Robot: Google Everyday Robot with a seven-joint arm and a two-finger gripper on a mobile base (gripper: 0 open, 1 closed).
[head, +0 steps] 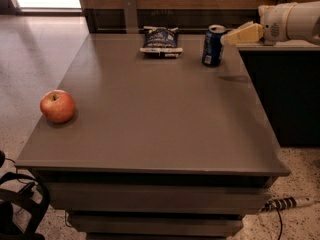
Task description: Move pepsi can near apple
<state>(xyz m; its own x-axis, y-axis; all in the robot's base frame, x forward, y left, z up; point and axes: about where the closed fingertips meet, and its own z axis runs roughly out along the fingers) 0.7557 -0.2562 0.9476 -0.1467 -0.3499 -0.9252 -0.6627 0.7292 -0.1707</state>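
Pepsi can (213, 45) upright far right; apple (58, 106) well apart, left edge; hand (229, 36) beside can, grip unclear.

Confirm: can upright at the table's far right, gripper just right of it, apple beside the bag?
No. The camera view shows the apple alone at the near left edge of the table, far from the bag. The rest holds: can upright at far right, gripper just right of it.
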